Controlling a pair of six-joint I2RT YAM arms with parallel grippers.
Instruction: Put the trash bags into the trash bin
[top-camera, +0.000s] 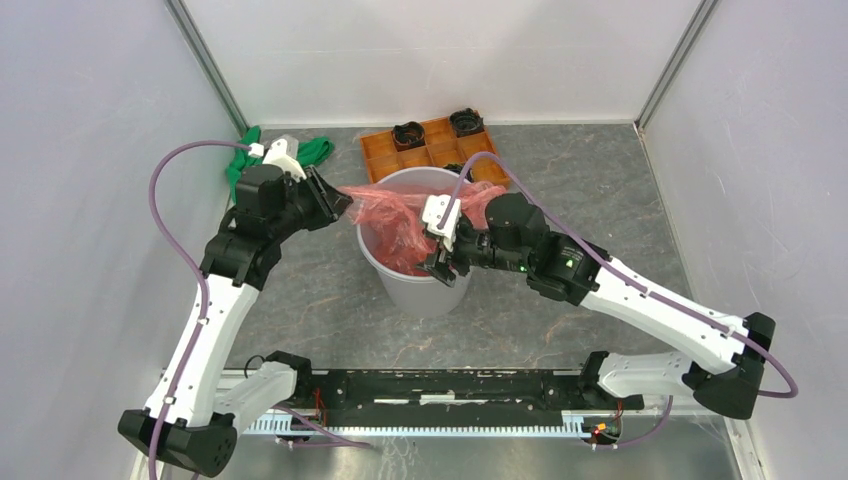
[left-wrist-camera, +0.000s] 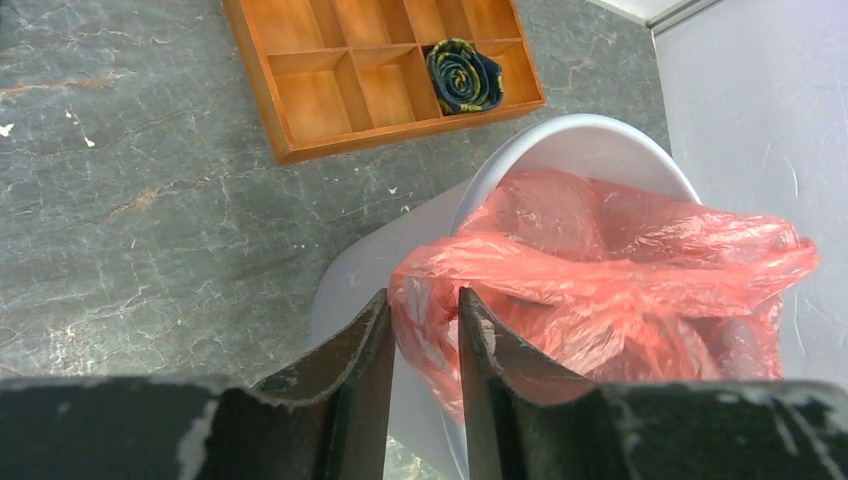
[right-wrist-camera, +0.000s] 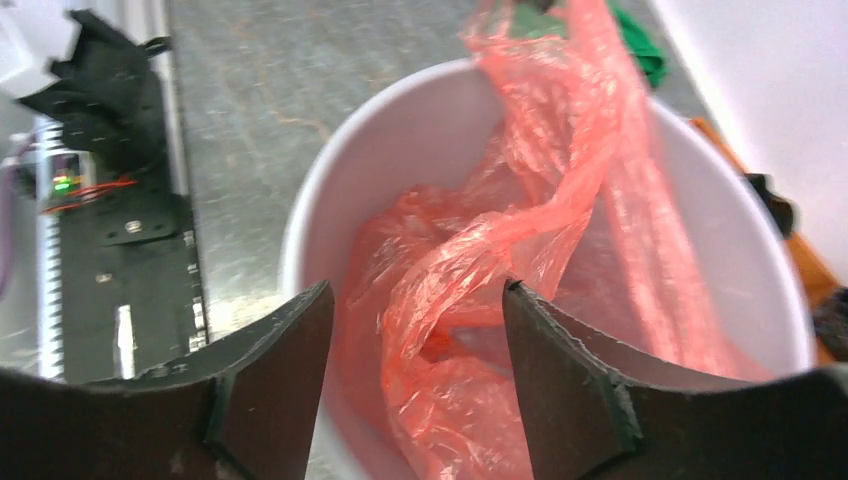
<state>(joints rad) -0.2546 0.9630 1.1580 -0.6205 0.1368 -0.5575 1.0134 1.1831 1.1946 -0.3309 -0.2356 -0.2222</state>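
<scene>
The red-orange trash bag (top-camera: 400, 215) lies mostly inside the light grey trash bin (top-camera: 420, 290) at the table's middle, with one corner stretched out over the bin's left rim. My left gripper (top-camera: 340, 200) is at that corner. In the left wrist view its fingers (left-wrist-camera: 424, 295) stand narrowly apart with the bag's edge (left-wrist-camera: 600, 270) between the tips, beside the bin's wall (left-wrist-camera: 590, 140). My right gripper (top-camera: 443, 262) hovers over the bin's near rim. In the right wrist view it (right-wrist-camera: 416, 290) is open, and a twisted strand of bag (right-wrist-camera: 470, 260) hangs loose between the fingers above the bin (right-wrist-camera: 400, 130).
An orange compartment tray (top-camera: 430, 150) sits just behind the bin, holding dark rolled items (top-camera: 408, 133) (left-wrist-camera: 463, 75). A green cloth (top-camera: 315, 150) lies at the back left near the left arm. White walls enclose the table on three sides.
</scene>
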